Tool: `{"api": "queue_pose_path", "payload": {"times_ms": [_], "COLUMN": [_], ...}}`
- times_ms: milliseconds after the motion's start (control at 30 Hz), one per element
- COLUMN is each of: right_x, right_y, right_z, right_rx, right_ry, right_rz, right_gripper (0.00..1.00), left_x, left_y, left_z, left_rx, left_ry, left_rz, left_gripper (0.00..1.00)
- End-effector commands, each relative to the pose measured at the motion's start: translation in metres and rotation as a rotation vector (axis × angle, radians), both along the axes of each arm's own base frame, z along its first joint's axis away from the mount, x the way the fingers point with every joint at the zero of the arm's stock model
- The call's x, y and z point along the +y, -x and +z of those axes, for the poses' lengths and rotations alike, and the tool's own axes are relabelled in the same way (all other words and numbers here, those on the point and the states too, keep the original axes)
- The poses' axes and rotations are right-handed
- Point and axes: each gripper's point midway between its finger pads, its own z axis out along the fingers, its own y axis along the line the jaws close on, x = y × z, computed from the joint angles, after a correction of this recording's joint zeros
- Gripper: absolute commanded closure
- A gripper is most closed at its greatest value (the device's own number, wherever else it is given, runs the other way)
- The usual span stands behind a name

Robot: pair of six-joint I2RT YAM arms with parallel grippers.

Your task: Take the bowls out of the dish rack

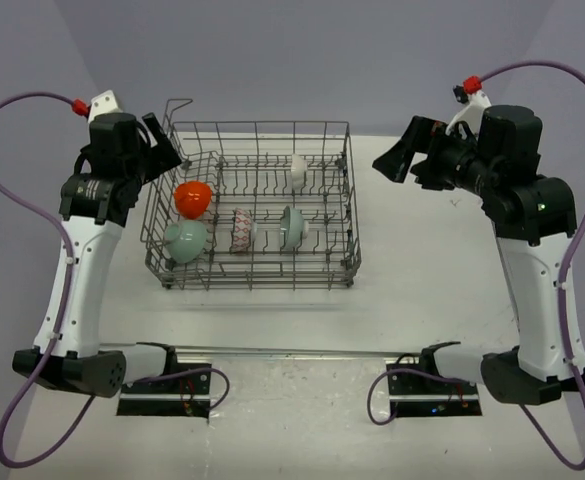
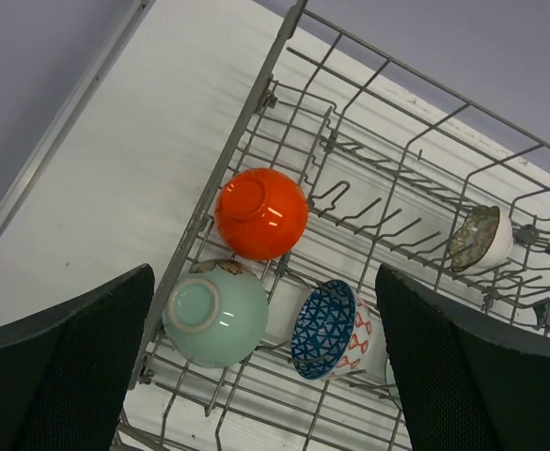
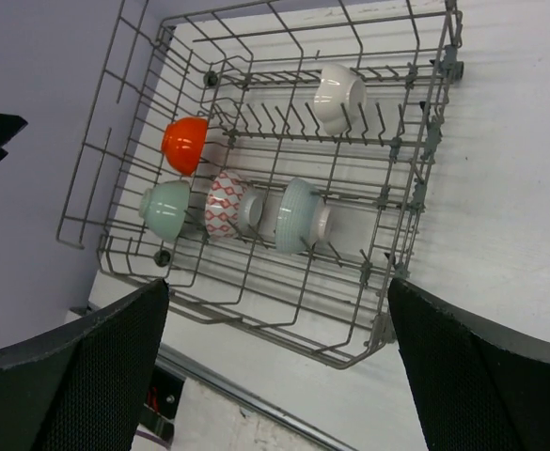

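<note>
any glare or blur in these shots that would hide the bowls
Left wrist: white glare spots on the orange bowl, otherwise sharp; the left fingers are dark, soft-edged shapes in the bottom corners. Right wrist: even light, dish rack crisp, no glare. Top external: soft flat light, no hard shadows.

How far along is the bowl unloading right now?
Done: nothing, no bowl sits outside the dish rack. In hand: nothing; the left tool and right tool hang open and empty either side of it. Left: all five, the orange bowl, smooth mint bowl, patterned bowl, ribbed mint bowl and white bowl.
</note>
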Motion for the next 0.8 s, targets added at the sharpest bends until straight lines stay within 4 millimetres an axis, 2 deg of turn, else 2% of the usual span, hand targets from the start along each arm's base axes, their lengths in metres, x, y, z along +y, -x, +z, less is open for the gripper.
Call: {"api": "queue_pose_path", "payload": {"times_ms": [0,33,100,200,267,333,367,400,433,467,500,567,600,667,700,767], "right_x": [0.006,0.010,0.016,0.037,0.053,0.077,0.095,0.102,0.108,0.118,0.121,0.125,0.131,0.141,0.140,0.147], "right_y": [0.006,0.006,0.007,0.005,-0.004,-0.001,-0.008,-0.009,-0.014,-0.024,-0.031,-0.040,-0.051,-0.057,-0.064,-0.069], "right_z": [0.026,0.034,0.033,0.039,0.032,0.036,0.021,0.031,0.027,0.018,0.011,-0.010,-0.029,-0.049,-0.070,-0.083], "right_rx": [-0.114,-0.126,-0.098,-0.083,-0.049,-0.042,-0.002,-0.020,-0.009,0.022,0.037,0.113,0.166,0.212,0.242,0.233], "right_ry": [0.026,0.020,0.029,0.011,0.013,-0.001,0.035,0.026,0.041,0.071,0.094,0.120,0.138,0.150,0.198,0.240], "right_rz": [0.042,0.062,0.061,0.123,0.142,0.179,0.185,0.177,0.160,0.127,0.095,0.046,0.023,0.007,-0.032,-0.062], "right_gripper": [0.01,0.01,0.01,0.01,0.01,0.01,0.01,0.01,0.01,0.01,0.01,0.01,0.01,0.01,0.01,0.01], "left_x": [0.005,0.002,-0.001,0.001,0.002,-0.001,-0.002,-0.003,-0.004,-0.004,-0.002,0.002,0.003,0.004,0.004,0.003], "left_y": [0.024,0.029,0.030,0.026,0.023,0.018,0.016,0.015,0.012,0.011,0.013,0.013,0.012,0.012,0.013,0.012], "left_z": [0.026,0.028,0.038,0.042,0.036,0.029,0.027,0.025,0.022,0.017,0.016,0.001,-0.003,-0.009,-0.013,-0.013], "left_rx": [-0.043,-0.067,-0.113,-0.102,-0.062,-0.029,-0.023,-0.017,-0.008,0.018,0.024,0.089,0.108,0.120,0.130,0.119], "left_ry": [-0.025,-0.021,-0.014,-0.012,-0.016,-0.011,-0.008,-0.003,-0.002,0.003,0.005,0.000,-0.002,-0.002,-0.002,0.000], "left_rz": [-0.013,-0.037,-0.059,-0.032,-0.029,-0.033,-0.036,-0.043,-0.047,-0.031,-0.018,0.015,0.027,0.034,0.037,0.032], "left_gripper": [0.00,0.00,0.00,0.00,0.00,0.00,0.00,0.00,0.00,0.00,0.00,0.00,0.00,0.00,0.00,0.00]}}
